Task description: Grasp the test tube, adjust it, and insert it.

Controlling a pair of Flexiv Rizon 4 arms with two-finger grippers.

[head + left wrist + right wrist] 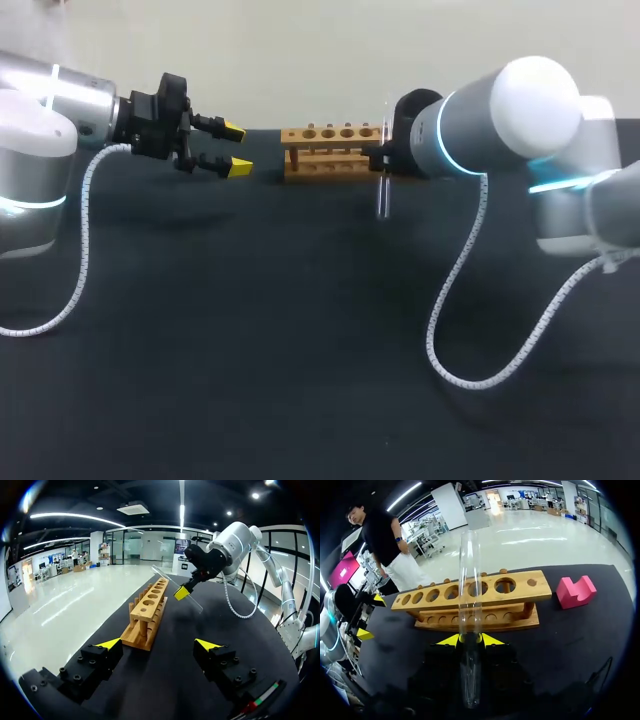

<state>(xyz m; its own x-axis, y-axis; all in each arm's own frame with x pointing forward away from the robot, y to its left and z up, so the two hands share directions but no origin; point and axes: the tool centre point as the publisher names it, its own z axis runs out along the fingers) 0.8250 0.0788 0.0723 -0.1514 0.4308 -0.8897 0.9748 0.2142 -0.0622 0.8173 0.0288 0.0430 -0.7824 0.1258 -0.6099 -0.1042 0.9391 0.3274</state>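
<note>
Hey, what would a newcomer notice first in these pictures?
The clear tube, pinched between the right gripper's yellow tips, close by the wooden rack at the far side of the table. Then the left gripper, open, hanging above the table left of the rack, and a pink block beside one end of the rack.

The test tube [470, 580] is clear and glossy, like glass. The rack [520, 592] is pale wood, smooth and matt. The worktop [250, 350] has a matt black, cloth-like cover. The pink block [575, 592] looks matt and foamy. The left end effector [237, 148] is matt black with plastic-looking yellow tips
</note>
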